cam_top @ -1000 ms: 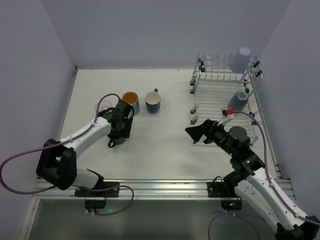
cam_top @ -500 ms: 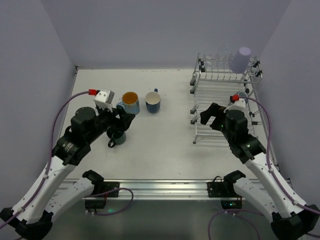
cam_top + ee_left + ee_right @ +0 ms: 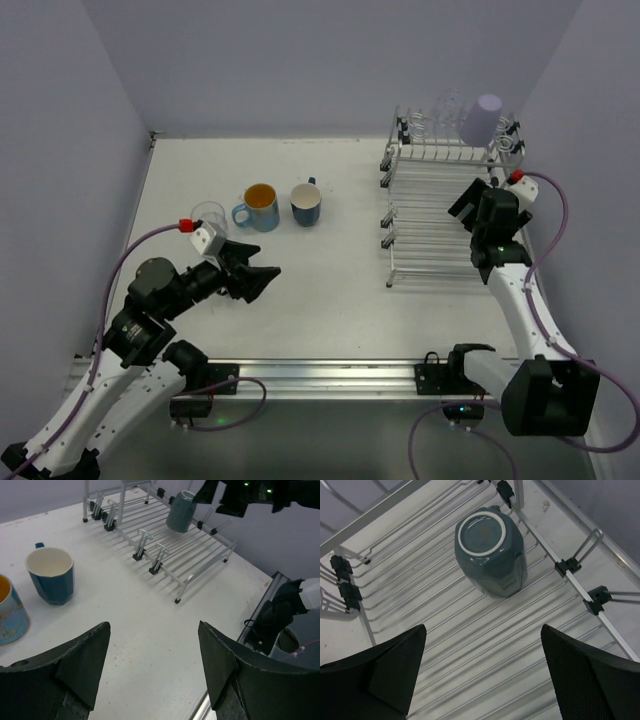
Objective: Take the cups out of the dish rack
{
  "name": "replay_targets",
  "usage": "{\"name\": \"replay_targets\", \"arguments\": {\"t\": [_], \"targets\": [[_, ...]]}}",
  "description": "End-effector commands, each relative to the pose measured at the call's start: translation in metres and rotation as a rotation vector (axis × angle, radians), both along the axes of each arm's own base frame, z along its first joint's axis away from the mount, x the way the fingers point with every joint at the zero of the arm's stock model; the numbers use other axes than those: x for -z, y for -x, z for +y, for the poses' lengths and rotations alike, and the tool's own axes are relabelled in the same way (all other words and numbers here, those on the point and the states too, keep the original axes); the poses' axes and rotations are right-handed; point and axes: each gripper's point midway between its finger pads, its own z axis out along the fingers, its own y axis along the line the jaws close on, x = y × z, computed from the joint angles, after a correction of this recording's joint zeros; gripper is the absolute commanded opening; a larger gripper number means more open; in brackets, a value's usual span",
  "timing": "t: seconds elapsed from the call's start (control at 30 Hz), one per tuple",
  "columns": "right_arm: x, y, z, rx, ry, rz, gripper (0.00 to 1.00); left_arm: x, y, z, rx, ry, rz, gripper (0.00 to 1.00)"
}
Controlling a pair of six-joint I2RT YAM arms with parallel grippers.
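A: Going left to right. Anything over on the far left?

B: Yep, spotting the left end effector [image 3: 262, 283] high over a bare patch of counter [image 3: 330, 285]. Jaws spread wide, clamped on nothing. Same story from its own wrist cam: just open counter between the fingers.

A: And behind it?

B: Counting four cups already out on the counter, well apart from the rack. First a clear glass [image 3: 209, 213], then a light blue mug [image 3: 260, 207] with an orange inside, then a dark blue mug [image 3: 306, 203] with a white inside, plus a dark mug mostly hidden under the left arm. All upright, mouths up. No contact between the two blue mugs, just side by side.

A: Rack side?

B: Dish rack [image 3: 430, 200] on the right half of the counter. Up on the top tier: clear glasses [image 3: 448, 108] and, at the far right corner, a tilted lavender tumbler [image 3: 487, 118]. Down on the lower bars: a dark teal mug [image 3: 490, 552], white-ringed round end facing the wrist cam. Hidden from the top cam behind the right arm [image 3: 500, 260].

A: Right side grabbing it?

B: Nope. Right end effector [image 3: 483, 630] hanging right over that mug, jaws wide apart, touching nothing.
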Motion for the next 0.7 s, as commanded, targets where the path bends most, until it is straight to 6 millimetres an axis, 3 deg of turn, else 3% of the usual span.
{"name": "replay_targets", "arguments": {"t": [0.0,0.27,0.67], "targets": [[-0.041,-0.043,-0.015,0.017,0.057,-0.199,0.99,-0.023,0.016,-0.011,0.097,0.013,-0.111,0.75],[-0.029,-0.077,-0.038,-0.006,0.232,-0.105,0.99,-0.023,0.03,-0.016,0.139,0.001,-0.123,0.75],[0.013,-0.106,-0.044,-0.038,0.273,-0.008,0.99,-0.021,0.033,-0.02,0.156,-0.005,-0.118,0.75]]}}
